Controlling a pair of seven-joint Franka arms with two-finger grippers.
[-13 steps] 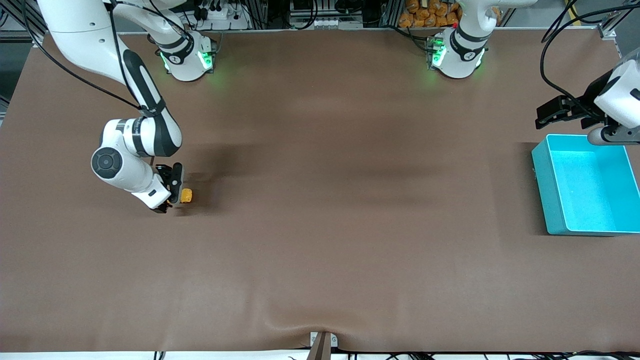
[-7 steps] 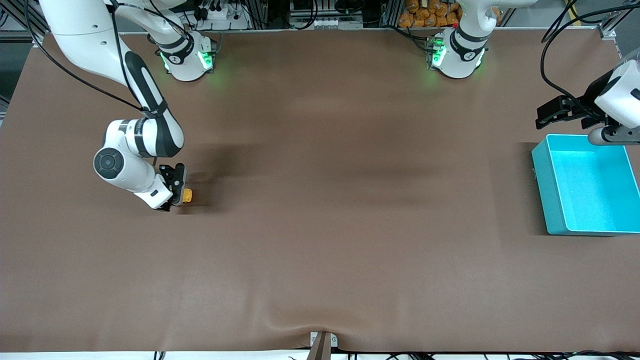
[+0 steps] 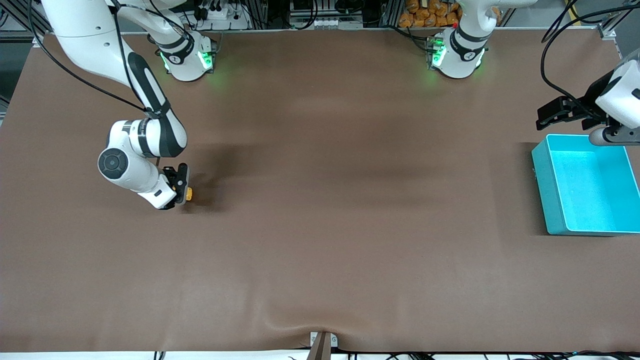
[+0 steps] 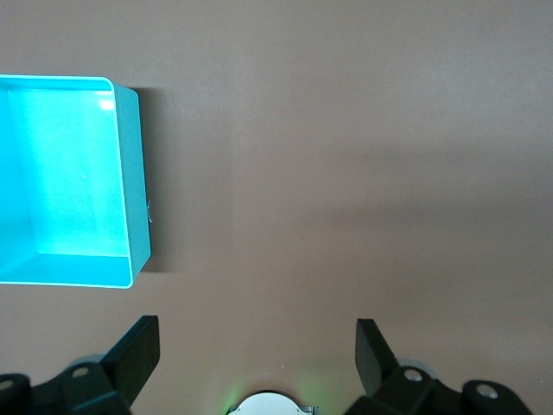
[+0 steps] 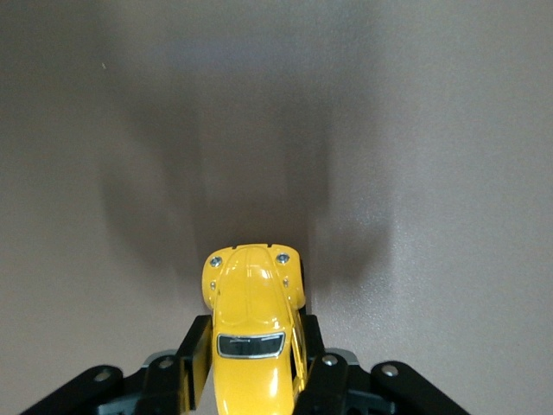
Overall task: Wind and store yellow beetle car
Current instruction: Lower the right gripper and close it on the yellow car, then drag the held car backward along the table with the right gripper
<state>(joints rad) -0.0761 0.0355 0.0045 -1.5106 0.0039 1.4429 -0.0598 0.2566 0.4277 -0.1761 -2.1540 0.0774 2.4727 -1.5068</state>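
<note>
The yellow beetle car (image 3: pixel 188 193) is down at the brown table, toward the right arm's end. My right gripper (image 3: pixel 181 188) is shut on it. In the right wrist view the car (image 5: pixel 252 311) sticks out nose first between the black fingers (image 5: pixel 195 359), which press on both of its sides; my right gripper (image 5: pixel 255 356) holds its rear half. My left gripper (image 3: pixel 549 116) waits open in the air, over the table beside the turquoise bin (image 3: pixel 542 185). The left wrist view shows my left gripper (image 4: pixel 257 347) with nothing between its fingers and the bin (image 4: pixel 131 207) empty.
The two arm bases (image 3: pixel 187 57) (image 3: pixel 456 55) stand along the table's edge farthest from the front camera. A wrinkle in the brown cloth (image 3: pixel 295 325) and a small metal bracket (image 3: pixel 322 342) sit at the edge nearest that camera.
My right gripper has slid over the car and its fingers have shut on the car's sides. The left arm has not moved.
</note>
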